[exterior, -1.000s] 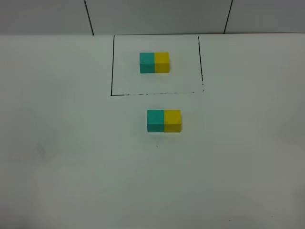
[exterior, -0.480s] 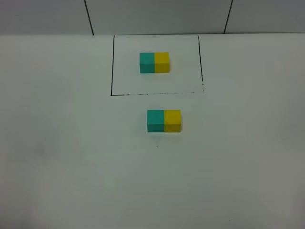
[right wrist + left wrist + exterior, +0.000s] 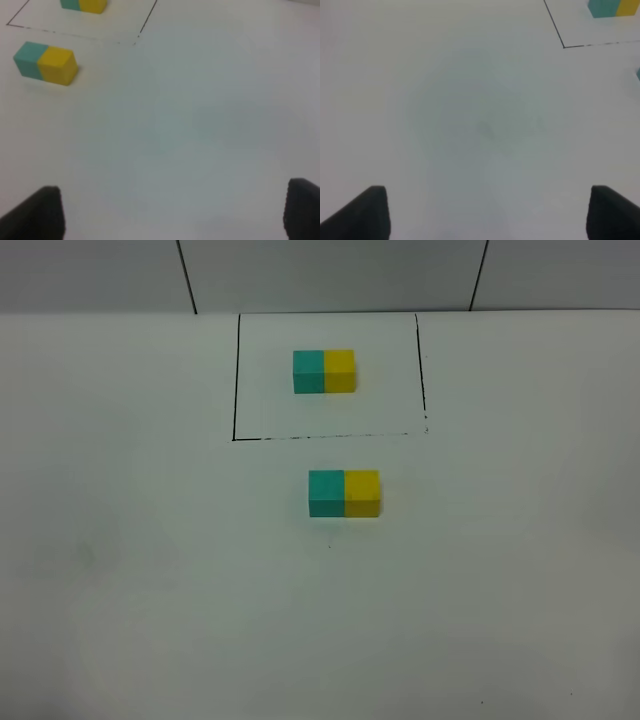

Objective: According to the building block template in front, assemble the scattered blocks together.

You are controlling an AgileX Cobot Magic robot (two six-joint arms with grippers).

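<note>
Lying side by side and touching on the white counter [image 3: 120, 540], the teal cube [image 3: 326, 492] and the yellow cube [image 3: 362, 492] form one short bar whose long axis runs left to right, teal on the left and yellow on the right. This matches the building block template [image 3: 324, 371], a joined teal and yellow pair set farther back inside a thin black drawn rectangle [image 3: 236, 380], with the same colour order and the same left-to-right axis. The assembled bar sits just on the near side of the rectangle's front line, apart from it. Neither arm appears in the high view. The left pincer [image 3: 485, 212] shows only two dark finger tips set wide apart over bare counter, holding nothing; the template lies far and to its right. The right pincer [image 3: 172, 212] is likewise spread wide and empty, with the bar far and to its left. Both pincers are well apart from the cubes, and the right one is nearer. By count: one template pair, one teal cube, one yellow cube, two pincers. The assembly looks finished, with no further joining seeming to be called for.
</note>
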